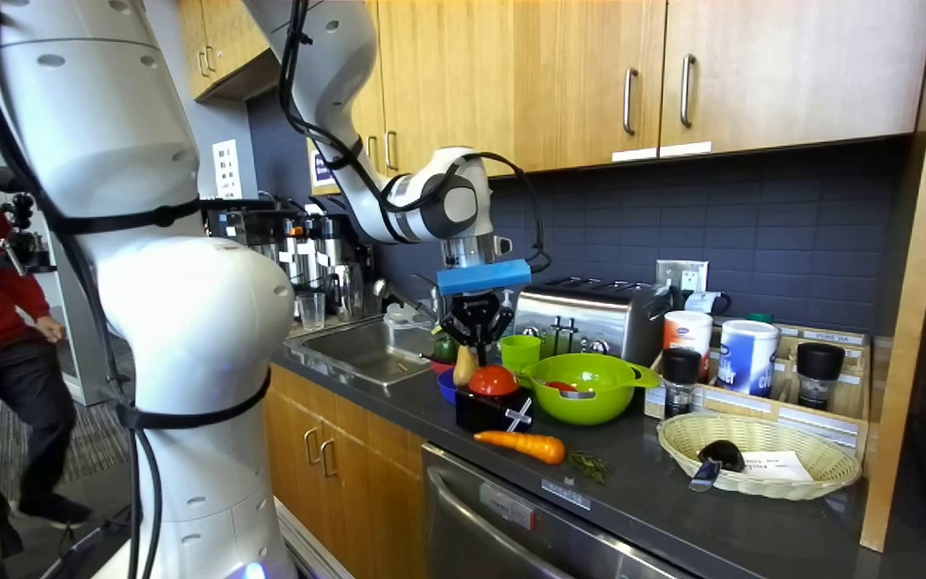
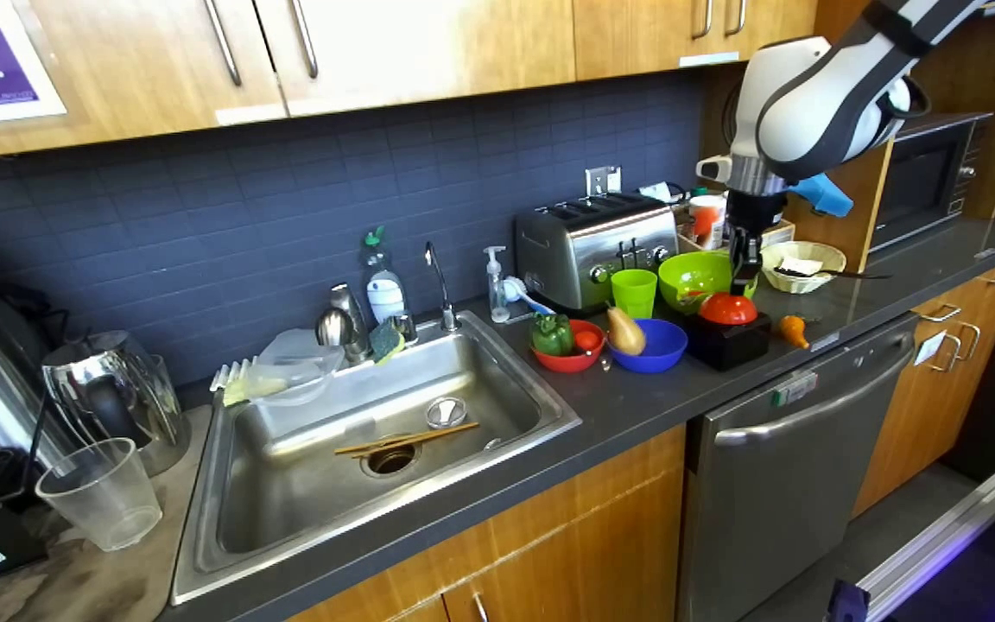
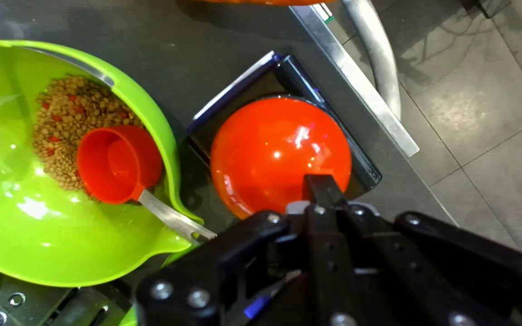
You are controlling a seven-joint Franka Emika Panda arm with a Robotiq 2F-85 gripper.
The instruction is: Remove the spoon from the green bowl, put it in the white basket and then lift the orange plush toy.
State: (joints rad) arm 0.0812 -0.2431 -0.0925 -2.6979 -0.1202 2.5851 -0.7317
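My gripper [image 1: 481,359] is shut with nothing visible between its fingers; its tips are just above or touching a red upside-down bowl [image 1: 493,381]. They show there also in the exterior view [image 2: 740,288] and the wrist view [image 3: 322,190]. The green bowl [image 1: 592,410] holds lentils and a red measuring cup [image 3: 113,165]. The dark spoon [image 1: 722,455] lies in the white basket [image 1: 821,482], its handle [image 2: 853,275] over the rim. An orange carrot-shaped thing [image 1: 521,445], perhaps the plush toy, lies on the counter near its front edge; I cannot tell its material.
The red bowl sits on a black box [image 2: 726,341]. Beside it are a blue bowl [image 2: 655,352], a red bowl with a pepper [image 2: 568,361] and a green cup [image 2: 634,292]. A toaster [image 2: 584,250] stands behind, a sink [image 2: 506,501] farther along.
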